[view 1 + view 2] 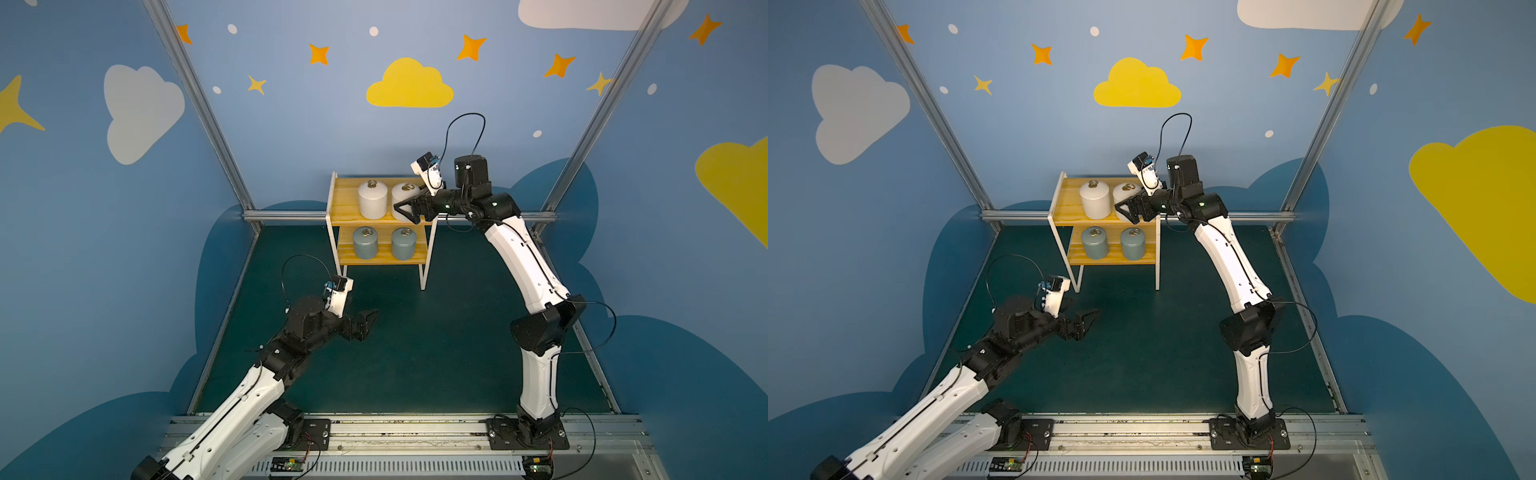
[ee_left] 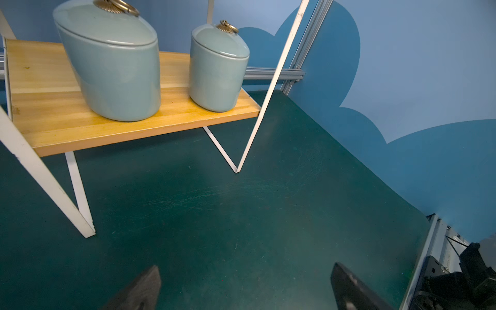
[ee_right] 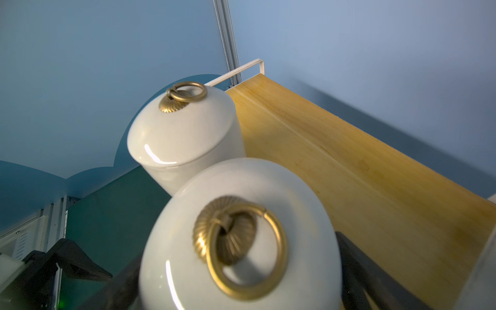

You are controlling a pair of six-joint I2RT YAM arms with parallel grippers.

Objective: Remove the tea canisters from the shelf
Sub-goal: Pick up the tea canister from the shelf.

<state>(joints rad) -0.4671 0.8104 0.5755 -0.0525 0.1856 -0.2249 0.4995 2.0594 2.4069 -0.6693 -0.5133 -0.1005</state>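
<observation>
Four tea canisters sit on the shelf, centre frame in both top views: two white on the upper board, the grey-blue pair on the lower.

Right gripper: jaws wide apart, straddling the white canister nearer frame right. Contact unclear.

Left gripper: spread, empty, low over the counter.

Glossy glaze, so likely slippery, brittle and fairly heavy. The lid probably sits loose and the brass ring flops. Best hold: the body, below the lid seam.
</observation>
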